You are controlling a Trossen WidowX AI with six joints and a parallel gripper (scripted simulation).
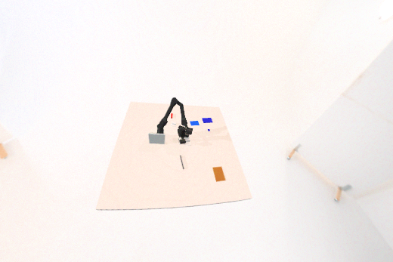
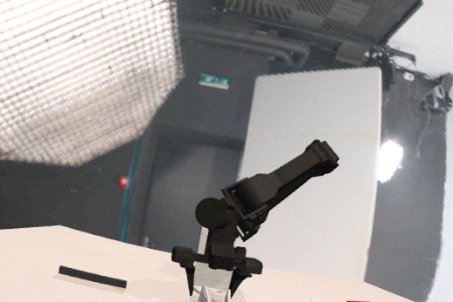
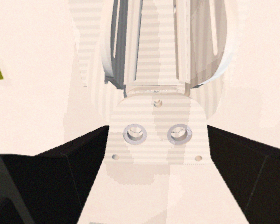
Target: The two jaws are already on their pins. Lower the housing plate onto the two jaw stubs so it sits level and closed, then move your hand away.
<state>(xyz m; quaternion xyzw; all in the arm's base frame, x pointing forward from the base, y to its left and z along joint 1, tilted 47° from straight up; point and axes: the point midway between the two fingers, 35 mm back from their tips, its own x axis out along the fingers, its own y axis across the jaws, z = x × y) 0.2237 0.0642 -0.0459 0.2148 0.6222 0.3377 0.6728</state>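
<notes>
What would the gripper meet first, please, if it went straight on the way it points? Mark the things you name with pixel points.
Probably the two jaws [image 3: 208,45], under the plate [image 3: 158,147] held in the gripper [image 2: 213,286] [image 3: 154,129]; the remaining gap is unclear.

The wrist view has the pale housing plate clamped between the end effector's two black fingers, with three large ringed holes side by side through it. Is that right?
Not quite: the wrist view shows two large ringed holes, not three, through the housing plate. The rest stands.
</notes>
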